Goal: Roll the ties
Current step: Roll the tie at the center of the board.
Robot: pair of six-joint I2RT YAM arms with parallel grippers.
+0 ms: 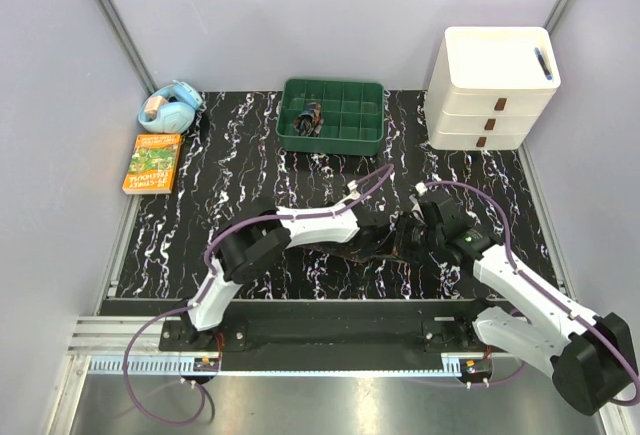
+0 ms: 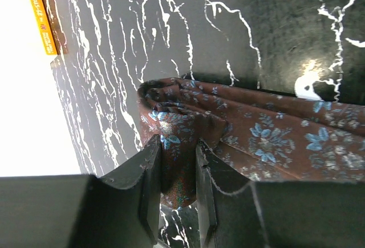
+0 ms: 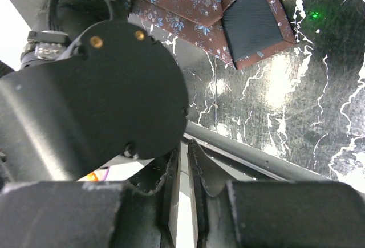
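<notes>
Nearest the lens in the left wrist view: left tool, fingers clamped on a fold of the tie, brown cloth with small blue flowers pinched between them. Loosely bunched folds just past the fingertips, toward 12 o'clock. Rest of the cloth stretched flat toward 3 o'clock over the black, white-veined desk.

In the right wrist view: right tool nearly closed, only a slit of light between its fingers, nothing in it, clear of the tie. Pointed end of the tie at 12 to 1 o'clock of that view, turned over, dark lining up. Blocking the 9 to 11 o'clock side: the left arm's round black housing.

From above: both tools close together near the desk's centre, slightly toward 6 o'clock, the tie mostly hidden under the arms.

At 12 o'clock of the desk, a green tray of small compartments, with one dark bundle in a compartment on its 9 o'clock side, too small to identify. At 2 o'clock, a white drawer unit, three drawers pushed in, a blue pen on top. At 10 o'clock, an orange book, and a light-blue object just beyond it. Purple cables looping along both arms.
</notes>
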